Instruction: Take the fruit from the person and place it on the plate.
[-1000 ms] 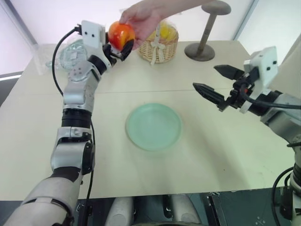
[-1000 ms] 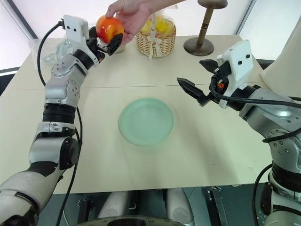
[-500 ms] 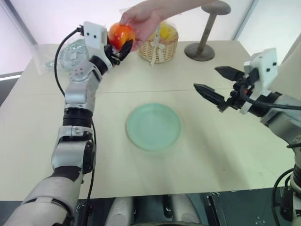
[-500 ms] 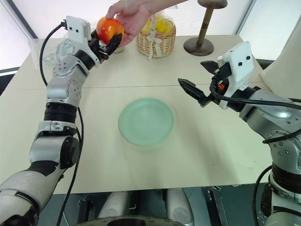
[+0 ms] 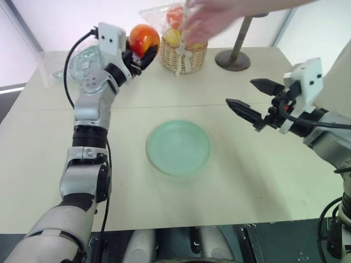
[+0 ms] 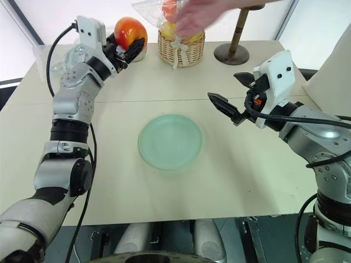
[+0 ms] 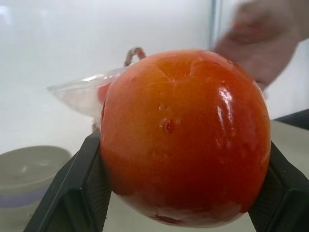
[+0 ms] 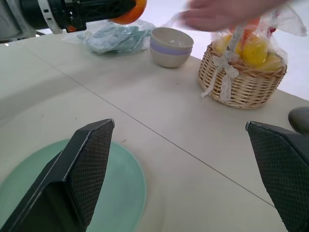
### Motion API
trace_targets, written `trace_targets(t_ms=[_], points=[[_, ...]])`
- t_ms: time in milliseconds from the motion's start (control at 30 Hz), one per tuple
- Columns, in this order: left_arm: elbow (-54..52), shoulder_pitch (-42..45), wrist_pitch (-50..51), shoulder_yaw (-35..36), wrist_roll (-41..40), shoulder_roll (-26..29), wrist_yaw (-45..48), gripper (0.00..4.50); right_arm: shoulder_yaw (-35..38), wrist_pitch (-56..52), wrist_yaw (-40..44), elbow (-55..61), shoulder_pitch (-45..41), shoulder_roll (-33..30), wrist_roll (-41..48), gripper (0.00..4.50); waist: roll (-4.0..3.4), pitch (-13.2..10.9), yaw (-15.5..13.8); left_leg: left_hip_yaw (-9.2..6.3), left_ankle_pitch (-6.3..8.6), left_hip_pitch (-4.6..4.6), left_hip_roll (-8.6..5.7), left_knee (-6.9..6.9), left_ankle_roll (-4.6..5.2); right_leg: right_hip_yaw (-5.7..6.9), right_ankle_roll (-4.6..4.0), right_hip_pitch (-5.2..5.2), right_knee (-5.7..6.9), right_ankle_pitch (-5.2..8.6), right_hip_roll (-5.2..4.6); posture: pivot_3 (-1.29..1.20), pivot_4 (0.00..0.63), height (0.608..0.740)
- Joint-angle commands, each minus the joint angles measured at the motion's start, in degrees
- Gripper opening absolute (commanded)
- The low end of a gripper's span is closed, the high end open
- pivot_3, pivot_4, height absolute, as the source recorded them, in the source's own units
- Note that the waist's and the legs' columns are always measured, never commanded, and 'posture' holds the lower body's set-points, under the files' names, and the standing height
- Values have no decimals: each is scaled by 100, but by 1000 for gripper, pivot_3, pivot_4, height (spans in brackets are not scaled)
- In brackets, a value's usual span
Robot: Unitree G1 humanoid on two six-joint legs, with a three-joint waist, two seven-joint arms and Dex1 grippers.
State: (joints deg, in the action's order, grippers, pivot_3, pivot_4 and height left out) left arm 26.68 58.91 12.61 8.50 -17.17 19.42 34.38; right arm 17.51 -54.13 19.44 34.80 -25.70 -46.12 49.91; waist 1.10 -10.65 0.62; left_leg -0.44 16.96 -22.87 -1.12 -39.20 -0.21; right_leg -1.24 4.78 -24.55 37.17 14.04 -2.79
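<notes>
Fruit (image 5: 143, 39) now clamped in left gripper (image 5: 140, 55); person's hand (image 5: 211, 19) released, withdrawn. Right gripper (image 5: 248, 99) apart.

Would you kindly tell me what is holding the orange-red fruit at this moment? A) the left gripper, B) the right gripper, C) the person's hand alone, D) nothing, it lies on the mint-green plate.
A: the left gripper is shut on the fruit, its black fingers pressing both sides, while the person's hand is off it above the wicker basket, and the plate lies bare.
</notes>
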Motion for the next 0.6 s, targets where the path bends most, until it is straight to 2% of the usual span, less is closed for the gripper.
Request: trace_targets(t_ms=[33,167,300,367,467,600], points=[[-925,-199,632,-138,-421,429,832,2961,229,49,-2,211,-23,-110,52,4500,0,0,21,0,0,1,0,1,0,-1,0,0,0,0,0,0,150,740],[-1685,-782,1597,-680,-964,1562,2898,2961,321,-123,324,388,271,-349,334,4500,-4,0,34,0,0,6,4,8,-1,-3,-2,-2,2,1,6,0,150,740],[-1707,-924,1608,-1166,-957,2112,4149,2961,385,-185,601,522,566,-556,629,4500,-3,0,-33,-2,-1,6,4,4,-1,1,-3,2,1,1,4,0,150,740],[-1496,-870,1439,-1530,-805,2274,4898,2961,392,-223,830,609,768,-695,764,4500,-2,0,-43,-2,-1,6,0,0,-1,2,-3,9,-4,2,2,0,150,740],[-1166,-716,1201,-1871,-610,2266,5507,2961,346,-209,1002,646,918,-819,844,4500,-2,0,-39,0,-1,7,-1,0,0,1,-3,12,-11,2,3,0,150,740],[-746,-451,657,-2623,-577,2258,5808,2961,167,-190,1248,714,1134,-1003,758,4500,-2,0,-21,-1,-1,4,1,0,1,1,-2,9,-10,2,6,0,150,740]])
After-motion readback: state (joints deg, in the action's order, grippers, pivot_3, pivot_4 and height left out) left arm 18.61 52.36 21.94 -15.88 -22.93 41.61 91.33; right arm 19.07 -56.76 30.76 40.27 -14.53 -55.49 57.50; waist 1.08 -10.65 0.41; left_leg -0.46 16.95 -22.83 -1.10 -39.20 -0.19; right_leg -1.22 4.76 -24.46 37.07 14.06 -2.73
